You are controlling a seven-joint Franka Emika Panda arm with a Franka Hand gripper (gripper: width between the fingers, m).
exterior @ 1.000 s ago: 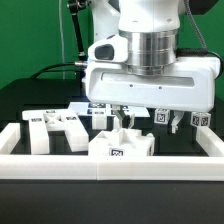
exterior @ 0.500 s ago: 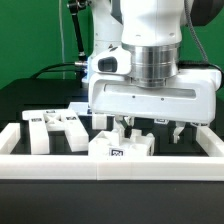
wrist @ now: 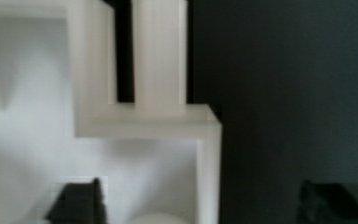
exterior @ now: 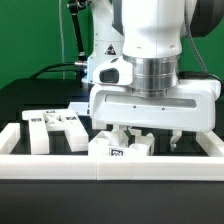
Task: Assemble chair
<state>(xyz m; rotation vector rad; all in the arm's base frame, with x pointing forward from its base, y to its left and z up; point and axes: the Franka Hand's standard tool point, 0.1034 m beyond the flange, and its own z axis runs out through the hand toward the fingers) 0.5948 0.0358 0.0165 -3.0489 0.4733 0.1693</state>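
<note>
Since the earlier frame the gripper (wrist: pixel 206 203) has come lower and nearer the front wall (exterior: pixel 50 163). Exterior view, left to right: a notched chair part (exterior: pixel 52 128) lies untouched at about 9 o'clock from the gripper, clear of its descent. The middle chair part (exterior: pixel 120 148) sits directly beneath it, just behind the wall, and is probably the grasp target. The jaws stand wide apart and hold nothing. One fingertip (wrist: pixel 78 203) hangs over this part, the other over the black table (wrist: pixel 291 100), evidently to straddle an edge.
</note>
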